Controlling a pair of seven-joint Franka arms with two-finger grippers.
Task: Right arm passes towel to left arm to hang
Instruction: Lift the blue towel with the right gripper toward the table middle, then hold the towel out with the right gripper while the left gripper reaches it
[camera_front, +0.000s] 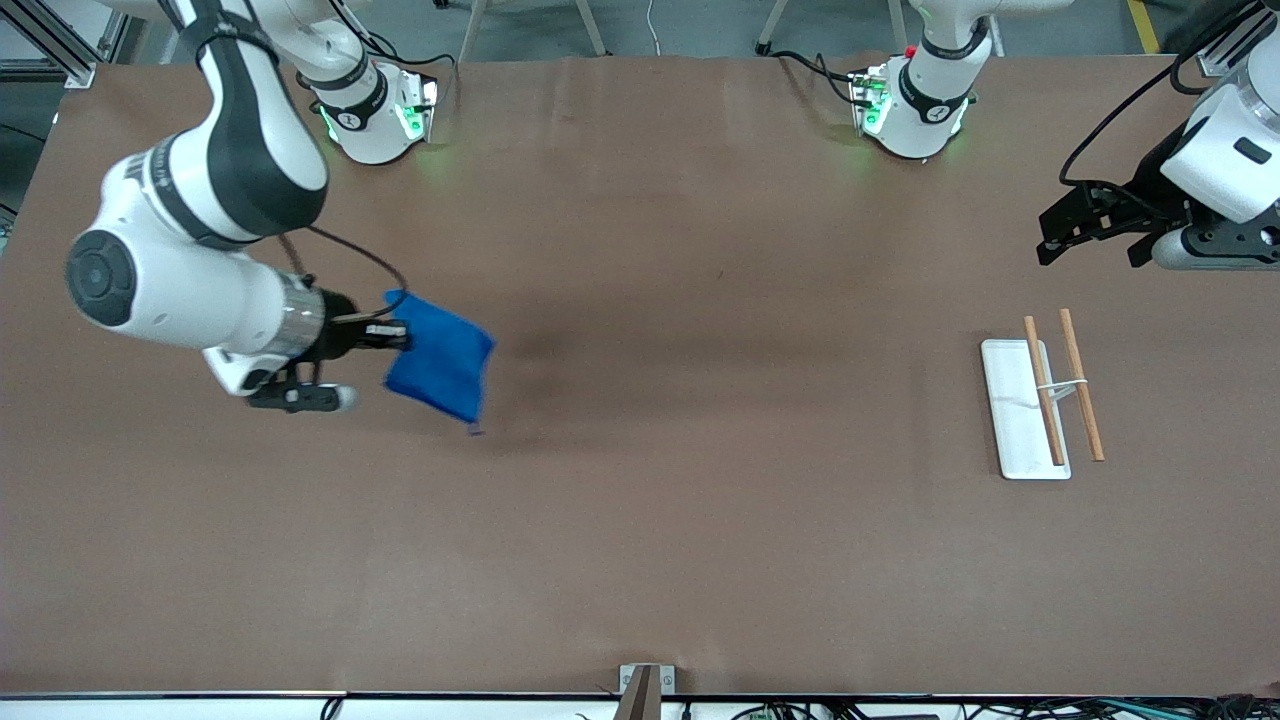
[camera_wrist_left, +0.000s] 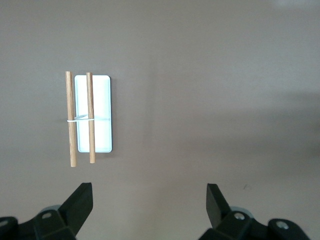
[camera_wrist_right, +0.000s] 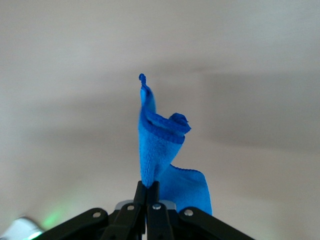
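one step looks done: the right gripper (camera_front: 398, 335) has the towel (camera_front: 440, 368) pinched by an edge, fingers (camera_wrist_right: 151, 192) closed tight on the cloth, and carries it in the air at the left of the front frame, over the right arm's end of the surface (camera_front: 700, 540). the rest hangs loose below the grip. everything else seems left to do, by my reading: the carry toward the middle, the handover, and the hanging. the left gripper (camera_front: 1095, 232) waits in the upper right of the front frame, fingers (camera_wrist_left: 80, 205) spread wide and holding nothing, over the bare surface just beside the white tray (camera_front: 1005, 400) with two wooden rods (camera_front: 1082, 398). a thin white band seems to cross the rods; how it ties them i cannot tell. the towel's small loop is hard to make out, perhaps the dark thread at its lowest corner. the left arm is cut off by the frame edge.
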